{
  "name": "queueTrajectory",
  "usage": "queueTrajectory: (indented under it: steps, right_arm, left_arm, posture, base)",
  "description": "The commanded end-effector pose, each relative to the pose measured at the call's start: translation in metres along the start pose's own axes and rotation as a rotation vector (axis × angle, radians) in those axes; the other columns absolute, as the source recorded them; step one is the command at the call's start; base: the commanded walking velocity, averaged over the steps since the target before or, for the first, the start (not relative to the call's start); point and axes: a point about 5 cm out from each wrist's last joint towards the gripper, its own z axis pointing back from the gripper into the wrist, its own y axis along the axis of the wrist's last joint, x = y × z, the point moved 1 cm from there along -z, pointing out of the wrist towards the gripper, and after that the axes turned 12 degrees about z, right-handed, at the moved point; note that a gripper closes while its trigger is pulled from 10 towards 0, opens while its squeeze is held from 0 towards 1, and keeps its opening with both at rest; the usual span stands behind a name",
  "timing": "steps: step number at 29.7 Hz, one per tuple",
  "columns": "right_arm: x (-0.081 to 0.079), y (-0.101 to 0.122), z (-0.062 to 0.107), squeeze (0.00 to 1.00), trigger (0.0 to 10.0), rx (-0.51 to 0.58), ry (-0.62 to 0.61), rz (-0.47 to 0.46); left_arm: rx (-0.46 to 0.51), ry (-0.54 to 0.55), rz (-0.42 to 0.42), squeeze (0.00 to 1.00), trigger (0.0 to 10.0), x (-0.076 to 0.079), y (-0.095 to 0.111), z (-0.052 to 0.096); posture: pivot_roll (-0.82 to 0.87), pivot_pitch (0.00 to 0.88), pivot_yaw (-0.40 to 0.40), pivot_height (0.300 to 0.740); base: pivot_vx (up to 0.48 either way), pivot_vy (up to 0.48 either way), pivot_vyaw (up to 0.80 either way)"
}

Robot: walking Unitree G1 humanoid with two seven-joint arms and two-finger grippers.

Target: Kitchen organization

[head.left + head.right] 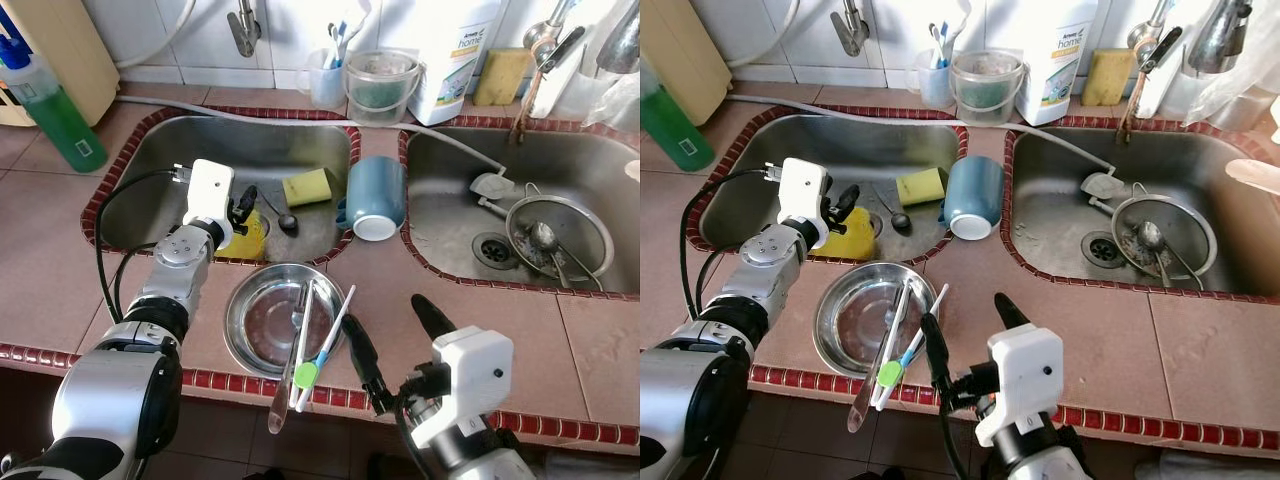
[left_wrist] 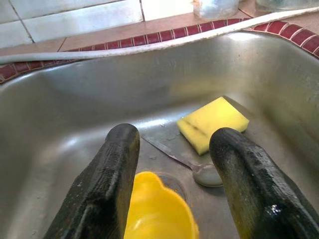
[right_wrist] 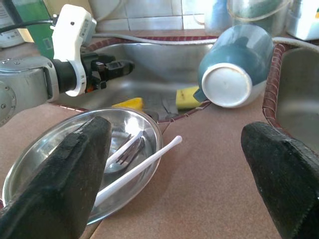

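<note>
Both fingers (image 2: pixel 107 184) of left gripper (image 2: pixel 172 179) straddle yellow cup (image 2: pixel 157 211).

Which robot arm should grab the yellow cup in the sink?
Probably the left. The left gripper hangs open right over the yellow cup in the left sink. The right gripper is open too, but back by the metal bowl on the counter.

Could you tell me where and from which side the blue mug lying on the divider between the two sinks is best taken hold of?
Probably by the body. The blue mug lies on its side on the tiled divider, white base toward the robot, handle on its left. The open right end effector could come from above, one finger on each curved flank, where its round wall is clear.
</note>
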Motion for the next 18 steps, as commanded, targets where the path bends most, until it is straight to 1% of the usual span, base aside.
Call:
queueTrajectory:
  steps: [1, 4, 5, 6, 7, 8, 9, 11, 12, 13, 14, 16, 17, 18]
  right_arm:
    - [0.004, -0.004, -0.001, 0.0, 10.0, -0.011, -0.019, 0.001]
    - [0.007, -0.006, -0.004, 0.0, 10.0, -0.008, -0.026, 0.011]
    - [0.008, -0.006, -0.006, 0.0, 10.0, -0.004, -0.031, 0.016]
    - [0.008, -0.006, -0.006, 0.0, 10.0, -0.004, -0.031, 0.016]
    - [0.014, -0.008, -0.013, 0.0, 10.0, 0.012, -0.056, 0.042]
    - [0.018, -0.008, -0.017, 0.0, 10.0, 0.021, -0.07, 0.05]
    - [0.018, -0.008, -0.017, 0.0, 10.0, 0.021, -0.07, 0.05]
    - [0.026, -0.008, -0.028, 0.0, 10.0, 0.046, -0.105, 0.072]
    - [0.03, -0.008, -0.034, 0.0, 10.0, 0.057, -0.12, 0.082]
    - [0.03, -0.008, -0.034, 0.0, 10.0, 0.057, -0.12, 0.082]
    - [0.037, -0.008, -0.044, 0.0, 10.0, 0.078, -0.146, 0.093]
    - [0.041, -0.009, -0.051, 0.0, 10.0, 0.09, -0.16, 0.104]
    - [0.041, -0.009, -0.051, 0.0, 10.0, 0.09, -0.16, 0.104]
    - [0.044, -0.009, -0.056, 0.0, 10.0, 0.099, -0.17, 0.113]
  left_arm:
    - [-0.004, 0.021, 0.011, 1.0, 10.0, -0.009, -0.001, 0.003]
    - [0.007, 0.031, 0.003, 1.0, 10.0, -0.01, -0.001, 0.004]
    - [0.013, 0.033, 0.009, 0.66, 10.0, -0.01, -0.001, 0.004]
    - [0.013, 0.033, 0.009, 0.66, 10.0, -0.01, -0.001, 0.004]
    - [0.044, 0.027, 0.019, 0.0, 10.0, -0.009, 0.002, 0.005]
    - [0.061, 0.024, 0.02, 0.0, 10.0, -0.009, 0.003, 0.005]
    - [0.061, 0.024, 0.02, 0.0, 10.0, -0.009, 0.003, 0.005]
    - [0.094, 0.016, 0.039, 0.0, 10.0, -0.007, 0.004, 0.007]
    - [0.115, 0.01, 0.033, 0.0, 10.0, -0.006, 0.005, 0.008]
    - [0.115, 0.01, 0.033, 0.0, 10.0, -0.006, 0.005, 0.008]
    - [0.144, 0.024, 0.058, 0.0, 10.0, -0.005, 0.006, 0.011]
    - [0.162, 0.037, 0.083, 0.0, 10.0, -0.005, 0.005, 0.013]
    - [0.162, 0.037, 0.083, 0.0, 10.0, -0.005, 0.005, 0.013]
    - [0.181, 0.037, 0.095, 0.0, 10.0, -0.002, 0.004, 0.016]
  posture:
    - [-0.38, 0.139, 0.09, 0.74]
    - [-0.38, 0.126, 0.092, 0.74]
    - [-0.37, 0.12, 0.093, 0.74]
    - [-0.37, 0.12, 0.093, 0.74]
    - [-0.36, 0.102, 0.096, 0.74]
    - [-0.36, 0.102, 0.096, 0.74]
    - [-0.36, 0.102, 0.096, 0.74]
    - [-0.34, 0.07, 0.097, 0.74]
    - [-0.33, 0.066, 0.098, 0.74]
    - [-0.33, 0.066, 0.098, 0.74]
    - [-0.31, 0.037, 0.092, 0.74]
    - [-0.31, 0.028, 0.089, 0.74]
    - [-0.31, 0.028, 0.089, 0.74]
    - [-0.3, 0.016, 0.084, 0.74]
  base:
    - [0.0, 0.0, 0.0]
    - [0.0, 0.0, 0.0]
    - [0.0, 0.0, 0.0]
    - [0.0, 0.0, 0.0]
    - [0.0, 0.0, 0.0]
    - [0.0, 0.0, 0.0]
    - [0.0, 0.0, 0.0]
    - [0.0, 0.0, 0.0]
    - [0.0, 0.0, 0.0]
    - [0.0, 0.0, 0.0]
    - [0.0, 0.0, 0.0]
    - [0.0, 0.0, 0.0]
    - [0.0, 0.0, 0.0]
    - [0.0, 0.0, 0.0]
